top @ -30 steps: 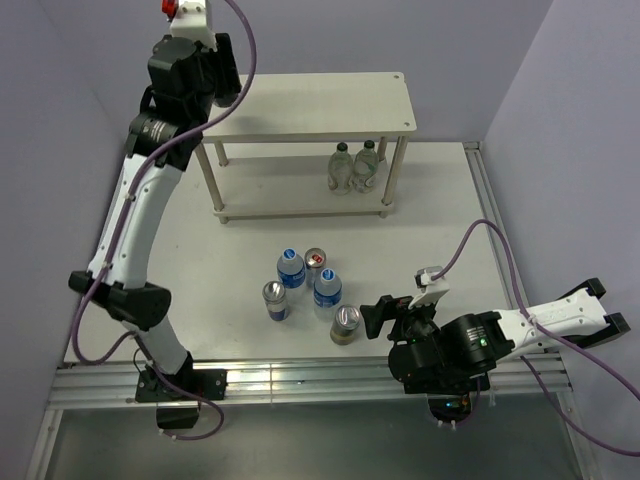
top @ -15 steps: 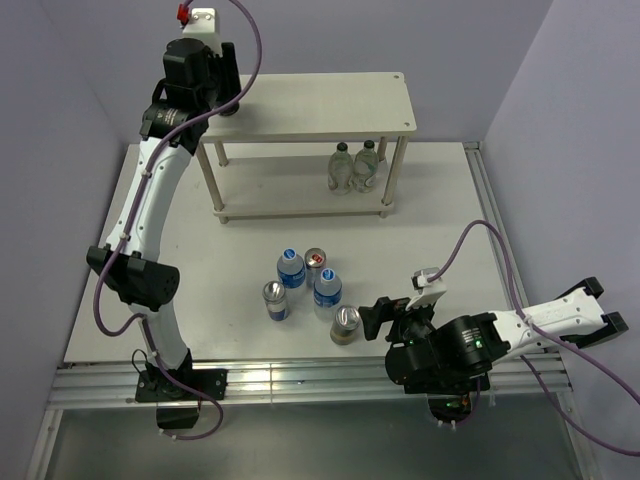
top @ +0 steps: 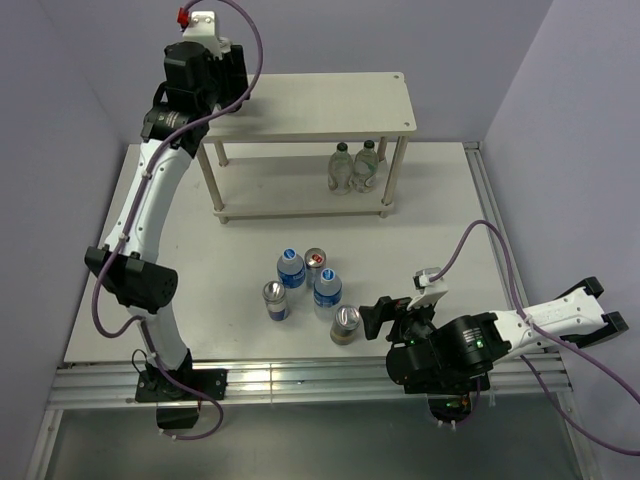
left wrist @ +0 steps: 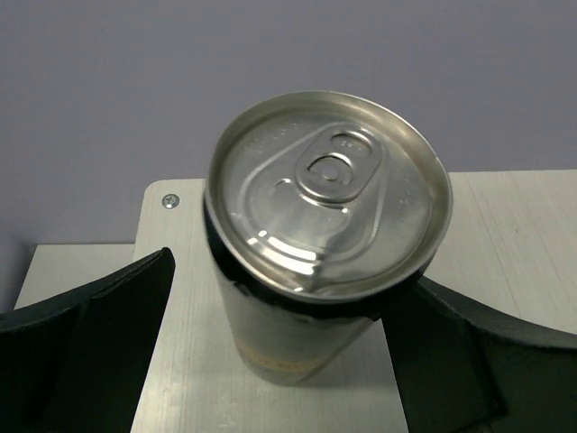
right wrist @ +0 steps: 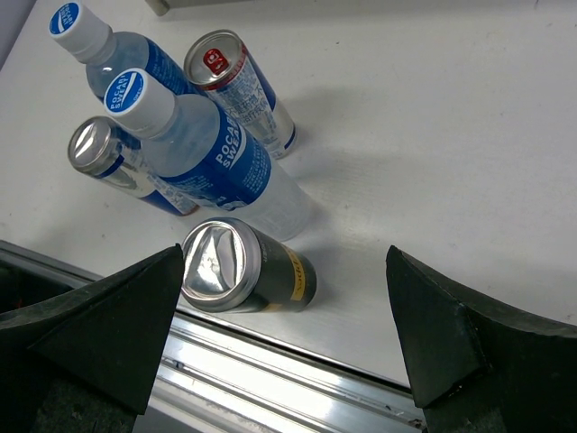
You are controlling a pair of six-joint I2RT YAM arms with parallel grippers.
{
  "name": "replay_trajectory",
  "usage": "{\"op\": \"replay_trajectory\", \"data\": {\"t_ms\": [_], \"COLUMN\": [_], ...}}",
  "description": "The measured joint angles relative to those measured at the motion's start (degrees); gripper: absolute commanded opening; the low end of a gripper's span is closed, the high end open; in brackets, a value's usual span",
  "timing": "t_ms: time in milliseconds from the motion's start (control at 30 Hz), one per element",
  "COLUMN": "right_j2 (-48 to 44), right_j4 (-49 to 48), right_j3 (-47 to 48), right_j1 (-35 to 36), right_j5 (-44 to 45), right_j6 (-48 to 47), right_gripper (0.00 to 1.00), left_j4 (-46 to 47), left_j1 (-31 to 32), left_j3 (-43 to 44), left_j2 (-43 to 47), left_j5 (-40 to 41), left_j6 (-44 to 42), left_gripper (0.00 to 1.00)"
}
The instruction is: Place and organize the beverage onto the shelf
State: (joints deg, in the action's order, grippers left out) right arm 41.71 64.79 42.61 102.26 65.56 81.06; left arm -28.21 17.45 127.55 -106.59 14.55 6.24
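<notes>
The tall black-and-gold can [left wrist: 325,244] has a shiny, smooth metal lid. The cream shelf board [left wrist: 505,234] looks matt and faintly streaked. The clear water bottles [right wrist: 216,162] are glossy plastic.

Shelf [top: 330,100]: cream boards and legs.
Top-board can [left wrist: 329,194]: black body, pale gold band low down, silver lid.
Lower-board bottles [top: 340,166]: clear, dark caps.
Bottles in front of the shelf [right wrist: 216,158]: clear, blue labels with white lettering, white caps with blue discs.
Slim cans in front of the shelf [right wrist: 239,90]: blue and silver; one lid has a red tab.
Dark can in front of the shelf [right wrist: 248,266]: black, yellow-gold band, silver lid.
Table [top: 440,200]: white.
</notes>
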Motion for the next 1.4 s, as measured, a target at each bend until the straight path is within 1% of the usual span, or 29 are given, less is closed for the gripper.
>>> {"op": "replay_trajectory", "data": {"t_ms": [200, 267, 333, 400, 467, 567, 633, 700, 800, 867, 967, 1100, 1233, 1333, 1400], "right_j2": [0.3, 0.5, 0.6, 0.6, 0.6, 0.6, 0.5, 0.3, 0.0, 0.0, 0.0, -0.3, -0.4, -0.3, 0.0], "right_j4": [0.1, 0.3, 0.5, 0.6, 0.7, 0.7, 0.7, 0.7, 0.7, 0.7, 0.7, 0.7, 0.7, 0.7, 0.7], "right_j3": [0.0, 0.0, 0.0, 0.0, 0.0, 0.0, 0.0, 0.0, 0.0, 0.0, 0.0, 0.0, 0.0, 0.0, 0.0], "right_j1": [0.2, 0.2, 0.2, 0.2, 0.2, 0.2, 0.2, 0.2, 0.3, 0.3, 0.3, 0.4, 0.5, 0.5, 0.5], "right_j5": [0.0, 0.0, 0.1, 0.1, 0.2, 0.5, 0.6, 0.7, 0.9, 0.9, 0.9, 0.9, 0.9, 0.9, 0.9], "right_j6": [0.4, 0.6, 0.7, 1.0, 1.0, 1.0, 1.0, 1.0, 1.0, 0.9, 0.9, 0.9, 0.9, 1.0, 1.0], "right_gripper": [1.0, 1.0, 1.0, 1.0, 1.0, 1.0, 1.0, 1.0, 1.0, 1.0, 1.0, 1.0, 1.0, 1.0, 1.0], "left_j4": [-0.7, -1.2, -1.8, -1.1, -0.7, 1.4, 1.8, 1.7, 0.0, -1.1, -3.4, -7.6, -10.8, -10.5, -9.7], "left_j1": [1.4, 3.5, 6.6, 11.4, 17.5, 27.1, 31.0, 35.3, 42.1, 46.9, 52.5, 59.5, 66.2, 68.7, 69.0], "left_j3": [-0.8, -1.5, -3.9, -10.0, -17.4, -31.6, -40.2, -49.1, -60.2, -66.5, -73.1, -79.8, -83.4, -85.9, -87.6], "left_j2": [4.4, 7.4, 11.6, 17.7, 24.4, 34.7, 39.4, 43.2, 45.5, 46.4, 47.9, 51.1, 51.4, 50.0, 48.2], "left_j5": [2.3, 4.0, 5.9, 8.6, 11.4, 15.3, 17.7, 21.2, 24.8, 26.5, 28.7, 33.8, 37.2, 38.1, 38.6], "left_j6": [-0.2, -0.3, -0.5, -0.6, -0.4, 1.7, 4.3, 8.2, 14.5, 19.2, 26.3, 38.9, 50.3, 56.4, 59.2], "left_gripper": [0.99, 0.99, 0.99, 0.99, 0.99, 0.99, 0.99, 0.99, 0.99, 0.99, 0.99, 0.99, 0.99, 0.99, 0.99]}}
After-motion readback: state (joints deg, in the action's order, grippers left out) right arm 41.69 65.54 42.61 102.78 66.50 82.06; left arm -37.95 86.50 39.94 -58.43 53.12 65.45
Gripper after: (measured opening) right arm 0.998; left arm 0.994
